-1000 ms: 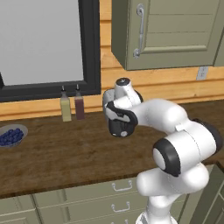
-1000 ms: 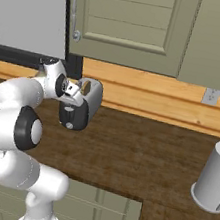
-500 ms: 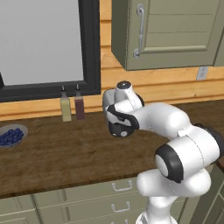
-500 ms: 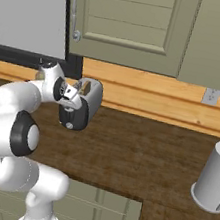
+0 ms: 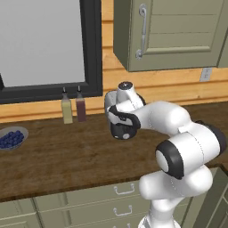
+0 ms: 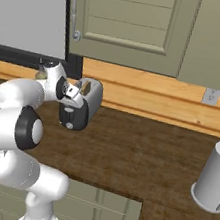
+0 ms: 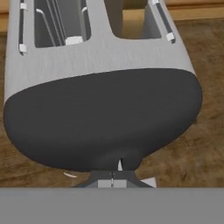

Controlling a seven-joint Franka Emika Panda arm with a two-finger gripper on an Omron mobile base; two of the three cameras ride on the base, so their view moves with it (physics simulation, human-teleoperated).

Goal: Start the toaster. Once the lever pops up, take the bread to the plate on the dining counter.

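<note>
Your hand point(image 7: 113, 181) is pinched fully shut with nothing in it, pressed against the toaster point(image 7: 100, 87) black end panel, probably so the tips work the lever.

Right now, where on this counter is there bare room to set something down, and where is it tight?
Bare wood runs between the toaster and the grey canister at the right. Another free patch lies in front of the two bottles, between the blueberry bowl and the toaster. It is crowded at the toaster's black end, where the shut gripper sits close.
</note>
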